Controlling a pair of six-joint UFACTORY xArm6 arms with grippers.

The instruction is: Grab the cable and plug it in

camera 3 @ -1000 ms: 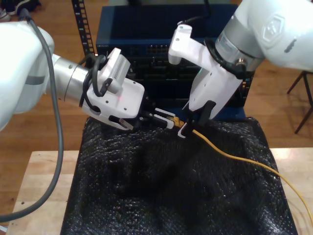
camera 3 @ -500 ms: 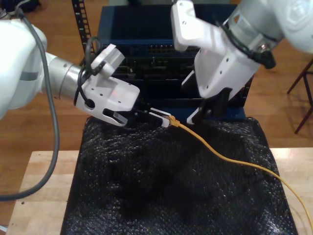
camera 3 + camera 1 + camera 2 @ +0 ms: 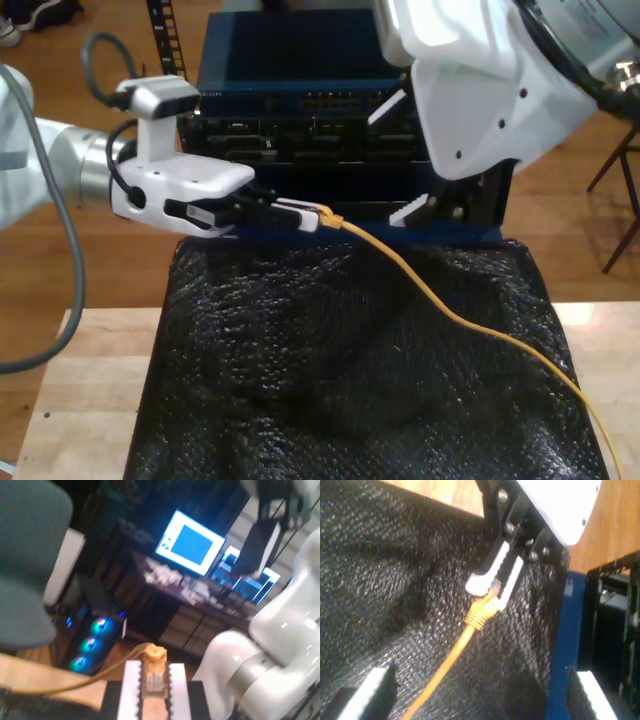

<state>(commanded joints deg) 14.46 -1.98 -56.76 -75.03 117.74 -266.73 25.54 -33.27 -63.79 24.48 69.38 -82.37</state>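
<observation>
**Cable end held ahead of the rack**

At the exterior view's left, my first gripper [image 3: 300, 214] is clamped on the clear plastic plug of the long thin orange-yellow network cable [image 3: 440, 305], its white serrated fingers [image 3: 131, 690] flanking the plug body. The grip sits at the very tip, with the orange strain-relief boot just clear of the fingertips, which covers the end that must enter the port, so it needs regrasping before insertion. From there the cable trails across the black bubble-wrap mat [image 3: 300, 400] toward the exterior view's lower right, slack and free to follow.

My second gripper [image 3: 470, 700] hangs above the mat near the dark blue network rack [image 3: 300, 65], jaws spread wide and holding nothing; its camera looks down on the plug.

The plug is in front of the rack's lower edge, not yet at a port, and appears to point sideways along it
</observation>
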